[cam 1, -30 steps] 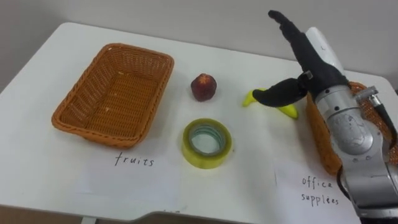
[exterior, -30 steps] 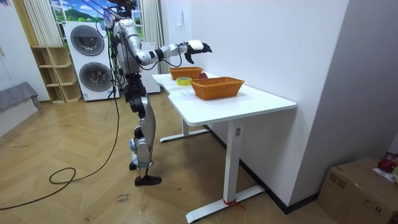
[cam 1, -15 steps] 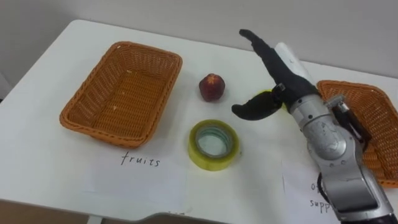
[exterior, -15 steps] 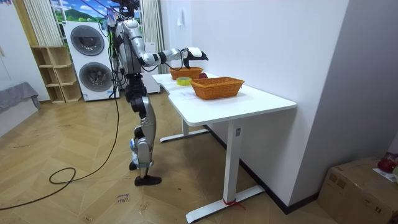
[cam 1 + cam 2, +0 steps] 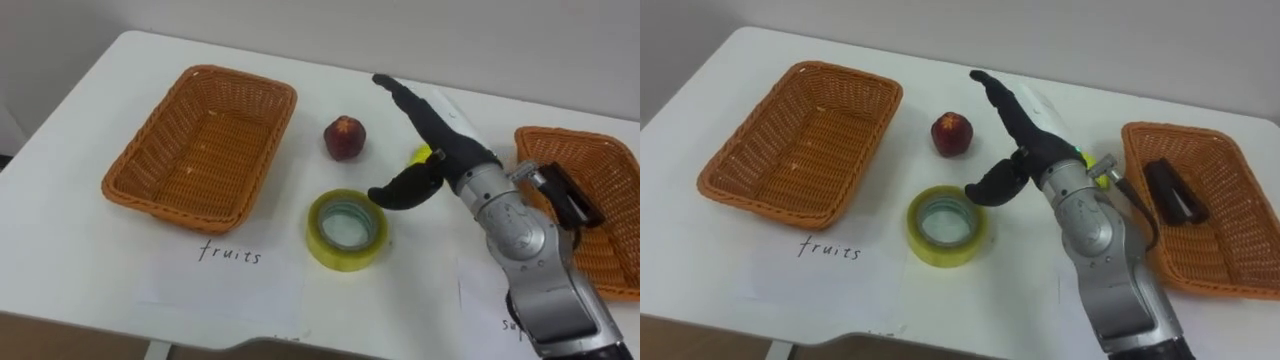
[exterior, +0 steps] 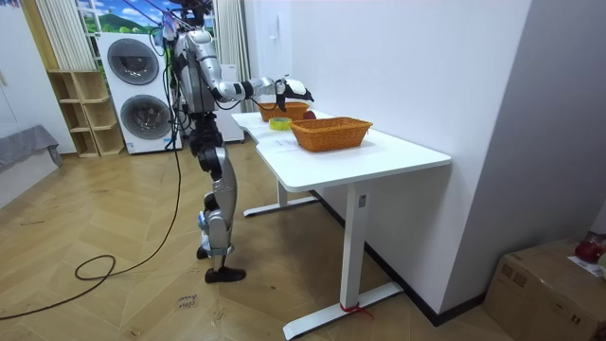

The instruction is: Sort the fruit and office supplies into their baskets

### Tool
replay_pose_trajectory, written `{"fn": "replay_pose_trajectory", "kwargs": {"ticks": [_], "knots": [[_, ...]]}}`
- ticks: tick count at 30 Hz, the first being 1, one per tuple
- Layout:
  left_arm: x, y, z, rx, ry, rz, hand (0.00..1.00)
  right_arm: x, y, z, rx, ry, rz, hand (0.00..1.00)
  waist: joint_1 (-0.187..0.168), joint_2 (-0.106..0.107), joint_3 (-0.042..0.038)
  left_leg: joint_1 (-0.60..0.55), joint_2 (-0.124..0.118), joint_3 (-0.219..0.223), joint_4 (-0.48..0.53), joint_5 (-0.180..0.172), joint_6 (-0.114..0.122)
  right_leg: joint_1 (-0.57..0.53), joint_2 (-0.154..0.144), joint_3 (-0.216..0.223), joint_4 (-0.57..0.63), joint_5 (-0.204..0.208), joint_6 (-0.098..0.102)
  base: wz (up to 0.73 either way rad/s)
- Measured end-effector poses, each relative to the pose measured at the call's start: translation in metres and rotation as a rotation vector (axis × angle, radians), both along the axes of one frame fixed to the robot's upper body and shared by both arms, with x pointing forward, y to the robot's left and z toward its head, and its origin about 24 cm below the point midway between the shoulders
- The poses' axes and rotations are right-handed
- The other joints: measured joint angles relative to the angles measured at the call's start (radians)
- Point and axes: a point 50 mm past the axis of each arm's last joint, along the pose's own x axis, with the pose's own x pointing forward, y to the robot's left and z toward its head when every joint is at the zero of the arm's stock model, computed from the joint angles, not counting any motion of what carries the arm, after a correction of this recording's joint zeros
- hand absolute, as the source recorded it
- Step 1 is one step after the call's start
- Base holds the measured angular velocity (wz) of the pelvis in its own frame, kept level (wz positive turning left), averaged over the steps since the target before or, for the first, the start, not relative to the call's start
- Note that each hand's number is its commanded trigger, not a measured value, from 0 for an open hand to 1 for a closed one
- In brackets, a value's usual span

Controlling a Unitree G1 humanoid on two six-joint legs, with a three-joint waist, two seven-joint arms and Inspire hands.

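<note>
Surface: white [image 5: 60, 230], with a woven basket at each side.
Left basket [image 5: 262, 150]: holds nothing.
Right basket [image 5: 1230, 180]: cut off by the view's edge; holds a dark oblong item [image 5: 1170, 190], hard to identify.
Banana [image 5: 424, 153]: mostly hidden behind the right hand; just a yellow tip shows.
Right hand [image 5: 447, 158]: fingers straight, thumb spread, grasping nothing, between red fruit and right basket.
Red fruit [image 5: 345, 138]: round, beside the left basket.
Tape roll [image 5: 347, 258]: yellow, lying flat near the thumb.
</note>
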Motion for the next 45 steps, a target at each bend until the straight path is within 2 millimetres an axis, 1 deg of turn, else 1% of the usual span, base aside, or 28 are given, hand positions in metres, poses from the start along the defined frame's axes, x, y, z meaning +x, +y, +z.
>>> {"fn": "replay_pose_trajectory", "kwargs": {"ticks": [5, 7, 9, 12, 16, 27, 38, 43, 45], "knots": [[-0.004, 0.0, -0.001, 0.005, 0.024, 0.001, 0.0, -0.001, 0.007, -0.006, -0.011, 0.039, 0.034, 0.0, 0.005, -0.007, -0.0013, -0.001, -0.002, -0.004, -0.001, 0.0, 0.0, 0.001, 0.0, -0.009, -0.001, 0.0, 0.0, 0.02], [-0.005, -0.002, -0.001, 0.006, 0.033, -0.015, 0.0, -0.001, 0.008, -0.013, -0.015, 0.067, 0.034, 0.0, 0.008, -0.009, -0.0014, 0.001, -0.003, -0.004, 0.001, 0.0, 0.0, 0.003, -0.001, -0.009, -0.001, 0.0, 0.0, 0.0], [-0.007, -0.003, -0.001, 0.008, 0.04, -0.025, 0.0, -0.002, 0.011, -0.016, -0.02, 0.084, 0.042, 0.0, 0.007, -0.011, 0.0004, 0.001, -0.004, -0.004, 0.002, 0.0, 0.0, 0.003, -0.003, -0.009, -0.001, 0.0, 0.0, 0.0], [-0.006, -0.003, -0.001, 0.012, 0.038, -0.028, 0.0, -0.002, 0.013, -0.024, -0.014, 0.118, 0.041, 0.0, 0.007, -0.014, 0.0004, 0.001, -0.005, -0.002, 0.002, 0.0, 0.001, 0.003, -0.004, -0.009, -0.001, 0.0, 0.0, 0.0], [-0.007, -0.004, -0.001, 0.013, 0.044, -0.033, 0.0, -0.002, 0.015, -0.033, -0.006, 0.156, 0.035, 0.0, 0.01, -0.02, 0.0038, 0.001, 0.0, -0.001, 0.003, 0.0, 0.001, 0.003, -0.003, -0.008, 0.0, 0.0, 0.0, 0.0], [-0.007, -0.007, -0.003, 0.021, 0.055, -0.042, 0.0, -0.003, 0.018, -0.033, -0.008, 0.158, 0.044, 0.0, 0.029, -0.019, 0.0044, 0.002, -0.002, -0.001, -0.006, 0.0, 0.0, 0.001, 0.0, -0.008, -0.001, 0.0, 0.0, 0.0], [-0.009, -0.007, -0.004, 0.02, 0.069, -0.038, 0.0, -0.007, 0.031, -0.038, -0.018, 0.172, 0.094, 0.0, 0.031, -0.015, 0.0106, 0.0, 0.0, -0.001, -0.001, 0.0, 0.001, 0.001, -0.002, -0.004, -0.002, 0.0, 0.0, 0.0], [-0.01, -0.007, -0.004, 0.02, 0.07, -0.037, 0.0, -0.007, 0.031, -0.038, -0.052, 0.164, 0.093, 0.0, 0.032, -0.017, 0.0097, -0.003, 0.001, 0.0, -0.008, 0.0, 0.0, -0.003, -0.001, -0.009, 0.002, 0.0, 0.0, 0.0], [-0.01, -0.007, -0.004, 0.021, 0.07, -0.037, 0.0, -0.007, 0.031, -0.038, -0.057, 0.173, 0.101, 0.0, 0.033, -0.021, 0.0069, -0.003, 0.0, 0.001, -0.009, 0.0, 0.0, -0.004, 0.0, -0.009, 0.003, 0.0, 0.0, 0.0]]}}
